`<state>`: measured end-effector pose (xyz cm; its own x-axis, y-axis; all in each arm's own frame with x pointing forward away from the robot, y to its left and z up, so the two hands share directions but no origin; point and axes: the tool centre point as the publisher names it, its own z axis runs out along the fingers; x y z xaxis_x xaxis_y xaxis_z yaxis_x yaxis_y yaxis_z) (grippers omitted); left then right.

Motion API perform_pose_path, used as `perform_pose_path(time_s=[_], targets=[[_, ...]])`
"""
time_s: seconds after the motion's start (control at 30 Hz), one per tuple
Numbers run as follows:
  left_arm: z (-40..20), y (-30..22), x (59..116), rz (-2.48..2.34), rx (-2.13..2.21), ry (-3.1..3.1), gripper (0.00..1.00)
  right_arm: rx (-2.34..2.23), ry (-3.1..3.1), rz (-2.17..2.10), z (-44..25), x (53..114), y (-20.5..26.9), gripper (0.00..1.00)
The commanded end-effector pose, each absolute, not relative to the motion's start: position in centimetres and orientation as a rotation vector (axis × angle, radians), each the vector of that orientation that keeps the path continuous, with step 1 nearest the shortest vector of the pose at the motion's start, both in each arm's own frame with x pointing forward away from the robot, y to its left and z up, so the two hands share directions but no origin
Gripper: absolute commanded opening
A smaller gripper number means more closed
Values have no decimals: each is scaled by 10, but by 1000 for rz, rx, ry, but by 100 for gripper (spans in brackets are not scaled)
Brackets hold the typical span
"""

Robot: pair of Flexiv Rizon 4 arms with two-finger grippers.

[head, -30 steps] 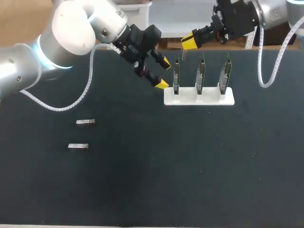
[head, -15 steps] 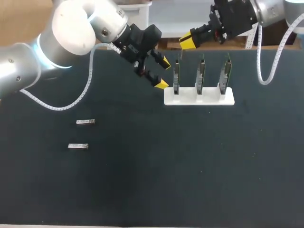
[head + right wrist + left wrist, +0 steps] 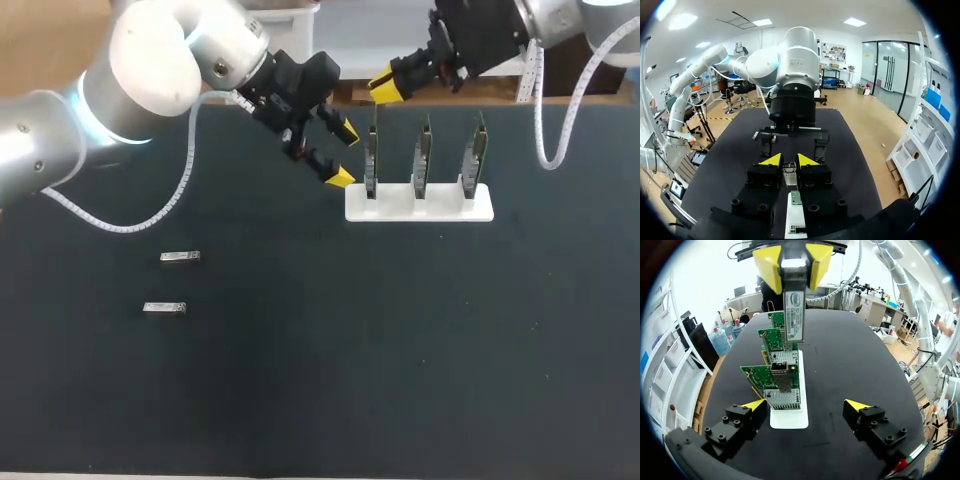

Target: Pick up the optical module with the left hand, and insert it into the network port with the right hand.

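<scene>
Landmark: the card holder (image 3: 420, 203), toward the far side of the worktop (image 3: 400, 380). Three network cards (image 3: 424, 155) stand in it, side by side. My left end effector (image 3: 345, 155) is just off the holder's left end, fingers apart. My right end effector (image 3: 384, 90) is above the holder's left end, pinching an optical module (image 3: 794, 310). Two more modules (image 3: 180, 257) lie well left of the holder and nearer me, one in front of the other.

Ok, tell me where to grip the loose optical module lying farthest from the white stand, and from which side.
Probably mid-length, pinching across its long sides, coming straight down: the optical module lies flat, a slim bar set crosswise in the head view, apart from the second module.
</scene>
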<state>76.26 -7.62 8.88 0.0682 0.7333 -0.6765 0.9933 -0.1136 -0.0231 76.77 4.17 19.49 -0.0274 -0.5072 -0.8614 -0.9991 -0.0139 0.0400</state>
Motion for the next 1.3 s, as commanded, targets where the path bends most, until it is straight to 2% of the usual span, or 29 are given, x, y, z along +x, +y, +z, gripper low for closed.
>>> perform_pose_path(time_s=[0.03,1.3], targets=[[89,-76,762,-761,1902,1713,100,-1588,1617,947,191,770,45,0],[89,-76,762,-761,1902,1713,100,-1589,1651,888,174,785,45,0]])
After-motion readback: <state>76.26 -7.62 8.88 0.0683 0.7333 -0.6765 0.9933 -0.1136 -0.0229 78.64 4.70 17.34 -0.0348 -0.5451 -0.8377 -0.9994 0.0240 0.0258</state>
